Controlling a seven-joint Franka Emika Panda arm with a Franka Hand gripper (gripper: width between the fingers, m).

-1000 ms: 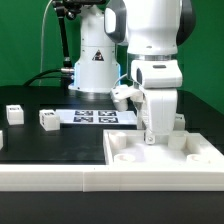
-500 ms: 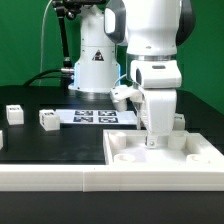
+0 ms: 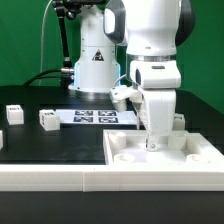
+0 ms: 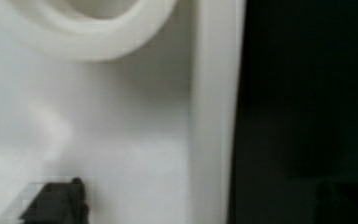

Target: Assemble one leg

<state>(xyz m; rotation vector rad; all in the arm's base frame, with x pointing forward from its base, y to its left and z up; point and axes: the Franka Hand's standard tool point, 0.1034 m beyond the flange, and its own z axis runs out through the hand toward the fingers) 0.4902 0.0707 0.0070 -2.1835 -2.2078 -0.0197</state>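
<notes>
The wide flat white square panel (image 3: 190, 152) with corner recesses lies at the front, toward the exterior view's right. My gripper (image 3: 152, 143) points straight down at the panel's far edge. In the wrist view its two dark fingertips stand wide apart (image 4: 199, 203). One is over the panel surface (image 4: 140, 130) and the other over the dark table beyond the panel's edge, with nothing held between them. A round corner recess (image 4: 105, 20) shows ahead. Small white legs with marker tags stand on the table: three toward the exterior view's left (image 3: 13, 113) (image 3: 48, 119), one just behind the gripper (image 3: 179, 122).
The marker board (image 3: 95, 116) lies flat in the middle, in front of the robot base (image 3: 95, 65). A low white wall (image 3: 60, 180) runs along the front edge and meets the panel. A green backdrop stands behind.
The gripper has opened. Nothing else has moved.
</notes>
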